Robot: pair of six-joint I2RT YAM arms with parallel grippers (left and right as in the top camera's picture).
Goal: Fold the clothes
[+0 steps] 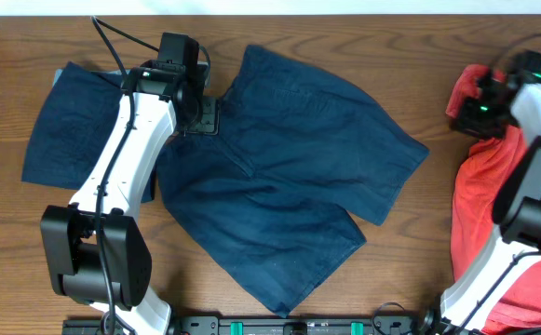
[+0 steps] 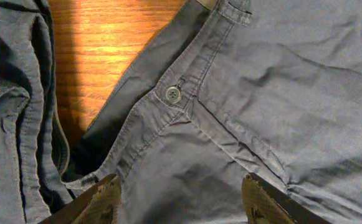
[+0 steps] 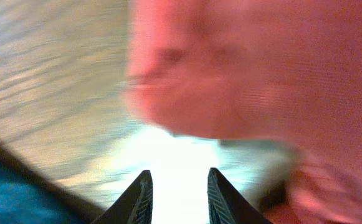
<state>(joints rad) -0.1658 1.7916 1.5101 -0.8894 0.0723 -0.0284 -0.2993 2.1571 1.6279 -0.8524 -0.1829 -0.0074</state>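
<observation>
Overhead view: dark navy shorts (image 1: 289, 177) spread open and fairly flat at the middle of the desk (image 1: 410, 279), waistband toward the left, legs fanned to the right and toward the near edge; a second navy garment (image 1: 65, 130) at the far left, partly hidden by the left arm; a red cloth (image 1: 489, 195) heaped at the right edge. Left gripper (image 1: 200, 113) poised over the waistband of the shorts; right gripper (image 1: 480, 104) over the top of the red cloth, well apart from the shorts. Left wrist view: left gripper (image 2: 182, 200) wide open, fingers (image 2: 103, 202) either side of the fly seam below the button (image 2: 172, 93), nothing held; bare desk visible past the waistband, second navy garment bunched at the left. Right wrist view: blurred; right gripper (image 3: 179, 194) parted a little, gap empty, red cloth just ahead and above. Handling, as judged: thin woven cloth, light, limp and not fragile, prone to sagging and dragging when lifted from a single point; firmest purchase at the doubled waistband or a hemmed leg edge, pinched through all layers, ideally at two corners together.
</observation>
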